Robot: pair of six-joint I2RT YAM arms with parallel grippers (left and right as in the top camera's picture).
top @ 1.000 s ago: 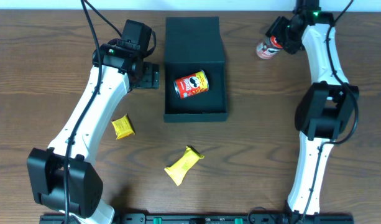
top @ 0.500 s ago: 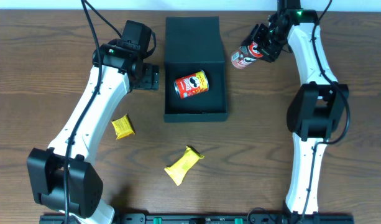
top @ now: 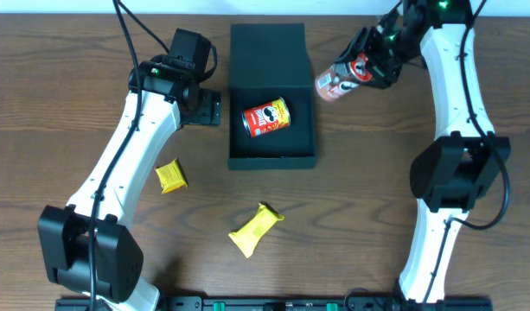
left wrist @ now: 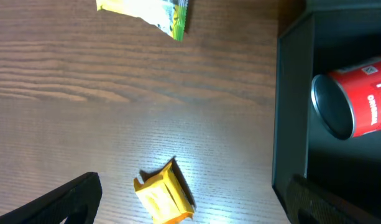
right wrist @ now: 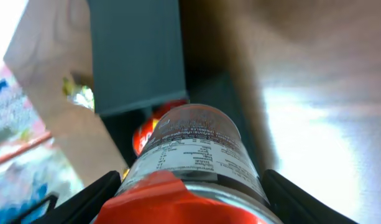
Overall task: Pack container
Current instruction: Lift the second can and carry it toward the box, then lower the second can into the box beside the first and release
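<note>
Container (top: pixel 272 161) right rim just beside right claw's (top: pixel 368 62) can (top: pixel 336 80)

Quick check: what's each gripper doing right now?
Left gripper: open, holding nothing.
Right gripper: closed on a red snack can.

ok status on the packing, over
Right gripper shut on a red can, just right of the container. Left gripper open, empty, at its left wall. Container open, another can inside. Nothing in between.
</note>
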